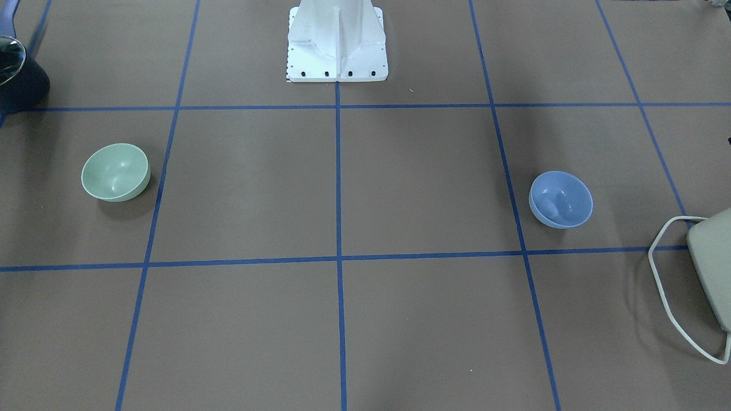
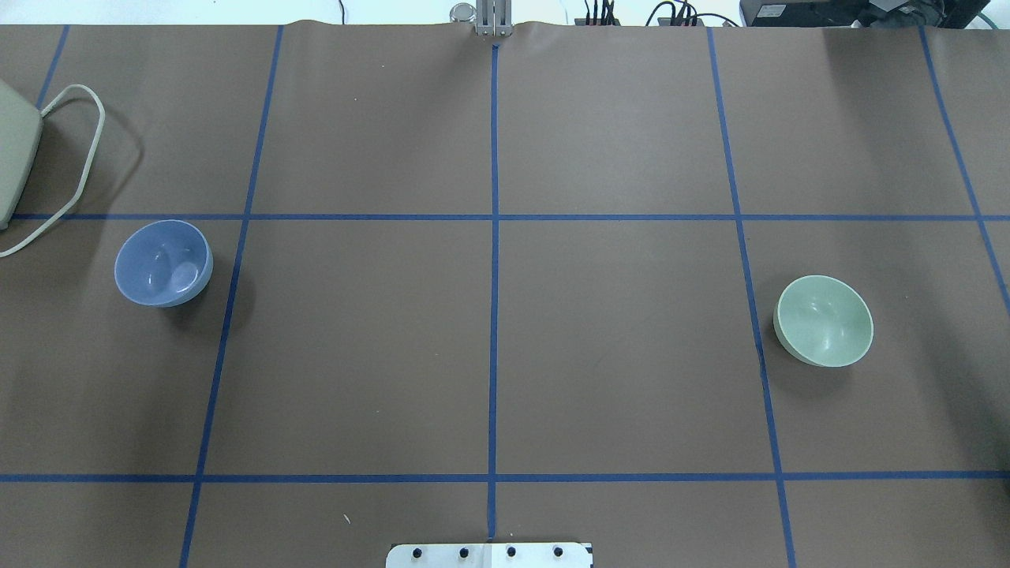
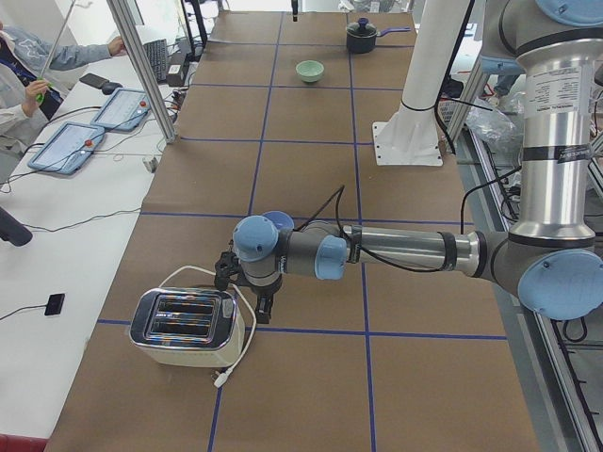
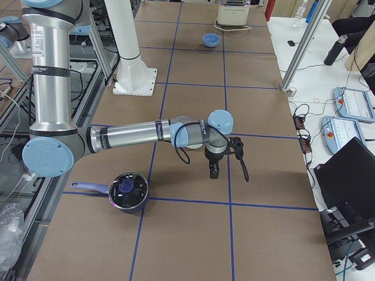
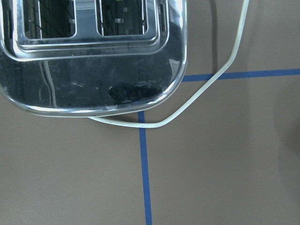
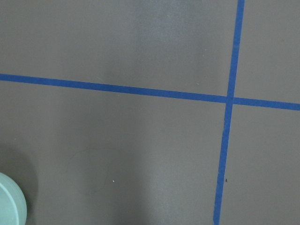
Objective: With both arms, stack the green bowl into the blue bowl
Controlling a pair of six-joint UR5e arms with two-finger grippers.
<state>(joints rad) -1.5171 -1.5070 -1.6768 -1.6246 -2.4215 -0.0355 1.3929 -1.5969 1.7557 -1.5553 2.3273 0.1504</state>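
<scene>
**Blue bowl [image 2: 163, 263] and green bowl [image 2: 824, 321] well apart, not yet stacked**

Far left of the overhead view: beige toaster [image 2: 14, 154], cut off by the edge, with its pale cord [image 2: 79, 158] looped beside it on the brown table [image 2: 615, 355]. Just right of that: the blue bowl. Sits upright, open side up, in the left column of the blue tape grid [image 2: 494, 315], close to a tape line.

Above this end, in the left side view: left arm [image 3: 405, 250], stretched low across the table. Left gripper [image 3: 256, 292] points down just beside the toaster, with the blue bowl partly hidden behind the wrist. Fingers shown only from the side and small, but spread wide open. From the left wrist camera: the toaster's chrome top, two slots, and the cord crossing a tape line.

Centre: white base plate [image 2: 489, 554] at the near edge, on the middle tape line.

Right: the green bowl. Sits upright, open side up, just right of a tape line, in the right column.

Above that end, in the right side view: right arm [image 4: 129, 134], stretched out low. Right gripper [image 4: 214, 171] points down over the table. Spread or pressed together, cannot tell. From the right wrist camera: a sliver of the green bowl's rim in the lower left corner, near crossing tape lines.

Furthest right, close by the right arm: dark pot [image 4: 128, 191] with a glass lid and blue handle.
</scene>
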